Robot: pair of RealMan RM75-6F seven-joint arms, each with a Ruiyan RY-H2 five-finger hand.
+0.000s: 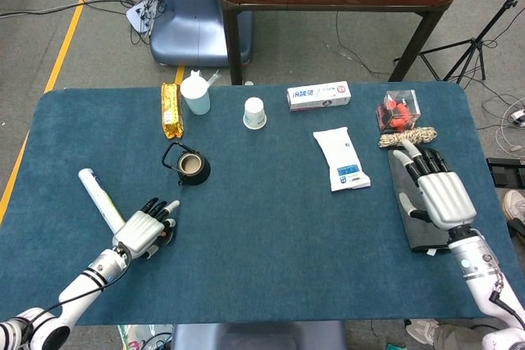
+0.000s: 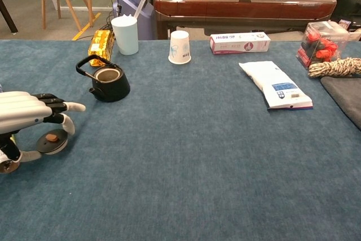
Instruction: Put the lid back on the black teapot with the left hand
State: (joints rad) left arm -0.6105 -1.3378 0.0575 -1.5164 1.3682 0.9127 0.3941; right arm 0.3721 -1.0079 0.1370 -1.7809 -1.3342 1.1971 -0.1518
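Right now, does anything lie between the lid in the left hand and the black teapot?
No. In the chest view only bare blue cloth separates the lid from the black teapot; the left hand holds the lid.

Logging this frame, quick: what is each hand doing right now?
Left hand: holds the lid.
Right hand: open, empty, over the dark mat.
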